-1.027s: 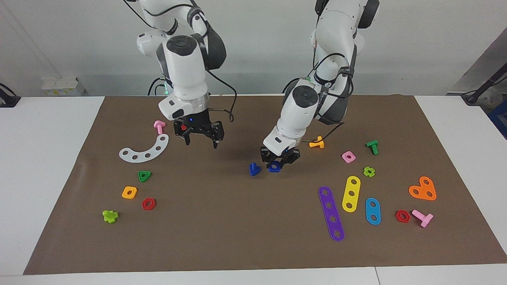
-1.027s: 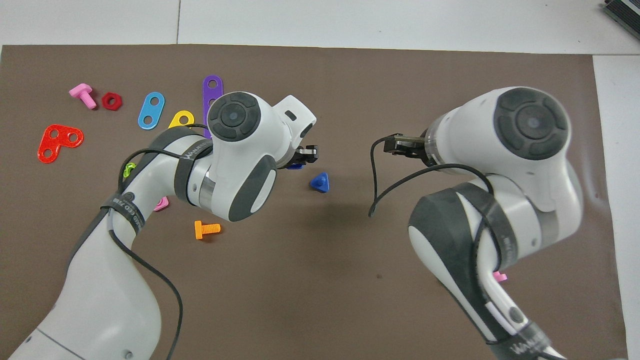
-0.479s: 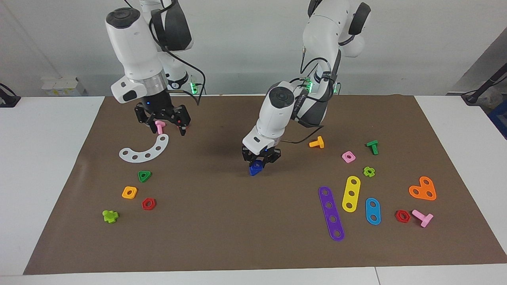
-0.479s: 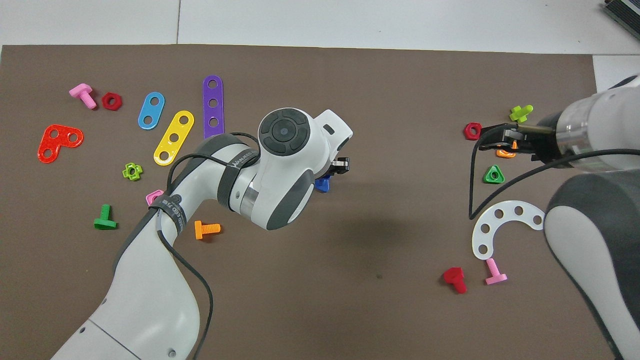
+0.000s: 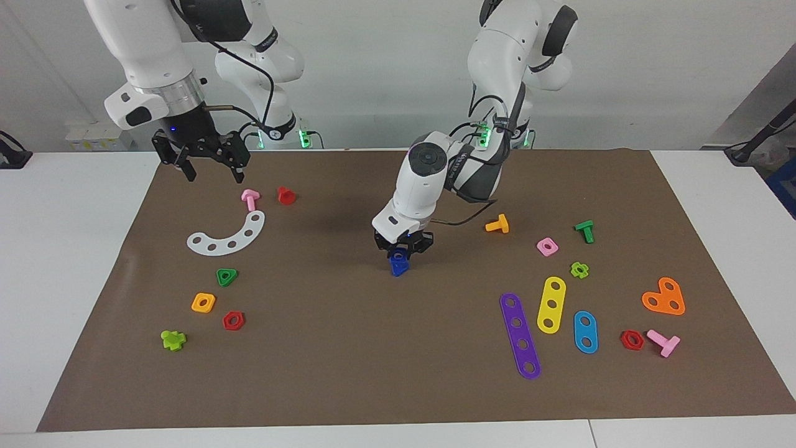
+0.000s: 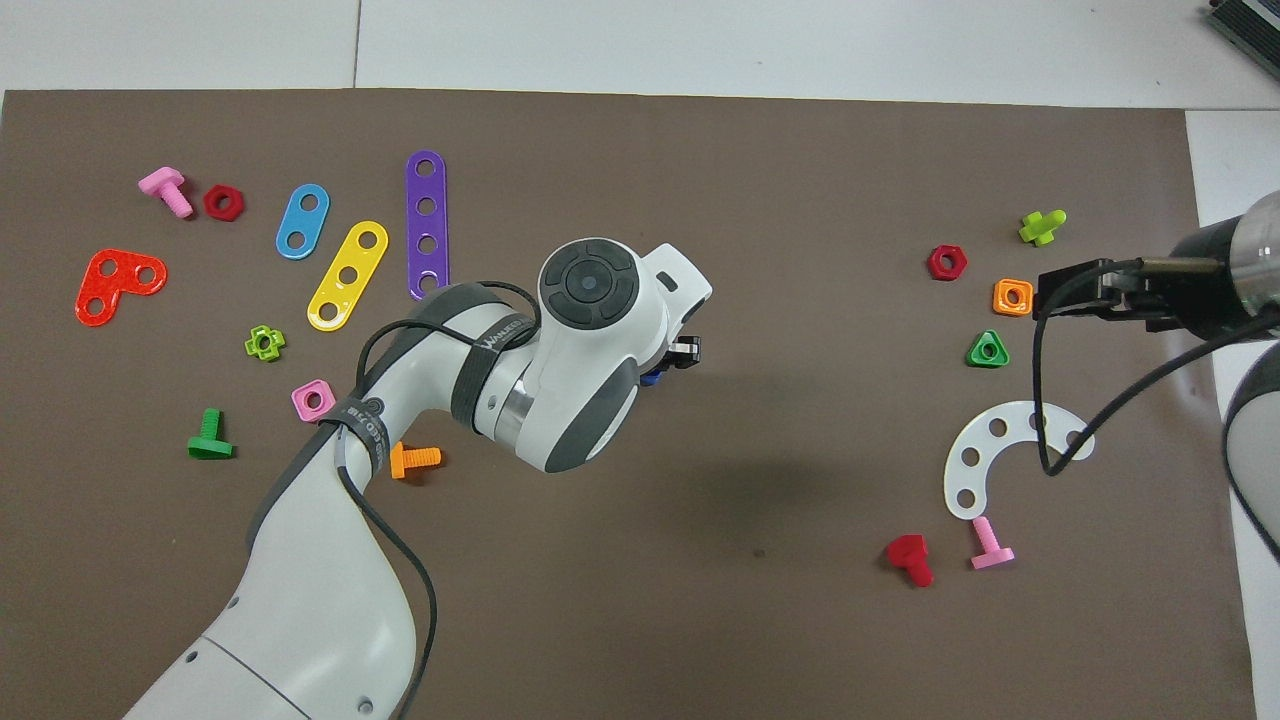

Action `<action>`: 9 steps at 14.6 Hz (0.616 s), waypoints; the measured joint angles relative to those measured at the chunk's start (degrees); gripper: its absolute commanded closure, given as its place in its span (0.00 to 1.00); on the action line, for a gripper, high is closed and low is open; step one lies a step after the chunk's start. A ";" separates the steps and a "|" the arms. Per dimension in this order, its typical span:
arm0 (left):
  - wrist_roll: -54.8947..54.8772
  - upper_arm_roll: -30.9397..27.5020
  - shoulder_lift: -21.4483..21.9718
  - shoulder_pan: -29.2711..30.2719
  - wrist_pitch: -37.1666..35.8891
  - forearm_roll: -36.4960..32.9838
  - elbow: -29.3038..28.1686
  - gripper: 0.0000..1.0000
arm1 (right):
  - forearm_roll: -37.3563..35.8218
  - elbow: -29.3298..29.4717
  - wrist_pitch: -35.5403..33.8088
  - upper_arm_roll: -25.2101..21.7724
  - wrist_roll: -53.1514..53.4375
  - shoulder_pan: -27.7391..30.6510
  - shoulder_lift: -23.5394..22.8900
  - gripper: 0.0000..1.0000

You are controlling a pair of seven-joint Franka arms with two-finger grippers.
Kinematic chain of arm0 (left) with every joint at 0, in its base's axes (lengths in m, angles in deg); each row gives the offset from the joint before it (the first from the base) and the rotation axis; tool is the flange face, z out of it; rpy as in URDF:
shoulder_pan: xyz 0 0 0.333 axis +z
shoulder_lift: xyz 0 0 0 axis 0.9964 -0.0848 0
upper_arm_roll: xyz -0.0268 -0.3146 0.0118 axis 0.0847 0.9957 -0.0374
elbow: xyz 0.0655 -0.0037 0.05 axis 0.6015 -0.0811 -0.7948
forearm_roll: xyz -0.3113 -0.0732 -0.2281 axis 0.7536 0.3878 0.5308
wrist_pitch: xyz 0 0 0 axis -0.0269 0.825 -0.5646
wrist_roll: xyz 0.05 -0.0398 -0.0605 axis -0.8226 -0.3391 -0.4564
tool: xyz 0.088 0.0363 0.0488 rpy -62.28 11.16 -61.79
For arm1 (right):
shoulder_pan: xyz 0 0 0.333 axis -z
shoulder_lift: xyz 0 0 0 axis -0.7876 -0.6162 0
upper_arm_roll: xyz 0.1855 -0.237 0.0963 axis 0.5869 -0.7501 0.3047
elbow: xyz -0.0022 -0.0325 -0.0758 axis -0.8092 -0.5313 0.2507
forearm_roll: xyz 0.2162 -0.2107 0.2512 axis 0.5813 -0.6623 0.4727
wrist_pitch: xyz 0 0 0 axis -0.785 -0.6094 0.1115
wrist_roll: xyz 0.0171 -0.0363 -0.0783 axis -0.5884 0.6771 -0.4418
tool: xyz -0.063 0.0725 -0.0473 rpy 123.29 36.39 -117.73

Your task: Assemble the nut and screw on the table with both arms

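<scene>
My left gripper (image 5: pixel 403 246) is low over the middle of the brown mat (image 5: pixel 348 367), shut on the dark-blue nut (image 5: pixel 398 254). It holds the nut right on top of the dark-blue screw (image 5: pixel 398 268), which stands on the mat. In the overhead view the left wrist hides nearly all of this; only a blue sliver (image 6: pixel 652 378) shows. My right gripper (image 5: pixel 212 167) is open and empty, raised over the mat's corner at the right arm's end; it also shows in the overhead view (image 6: pixel 1050 296).
A red screw (image 5: pixel 285 195), pink screw (image 5: pixel 250 199) and white curved strip (image 5: pixel 227 235) lie below the right gripper. An orange screw (image 5: pixel 497 224) and pink square nut (image 5: pixel 546 246) lie toward the left arm's end, with coloured strips (image 5: pixel 520 335) farther out.
My left gripper carried the nut sideways toward the right arm's end and onto the screw. My right arm rose and swung back to its own end of the table.
</scene>
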 measured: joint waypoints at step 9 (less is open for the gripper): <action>-0.01 -0.20 -0.01 -0.06 2.87 -0.69 -3.05 0.02 | -0.03 1.13 -2.77 0.00 -0.07 0.50 -0.43 0.00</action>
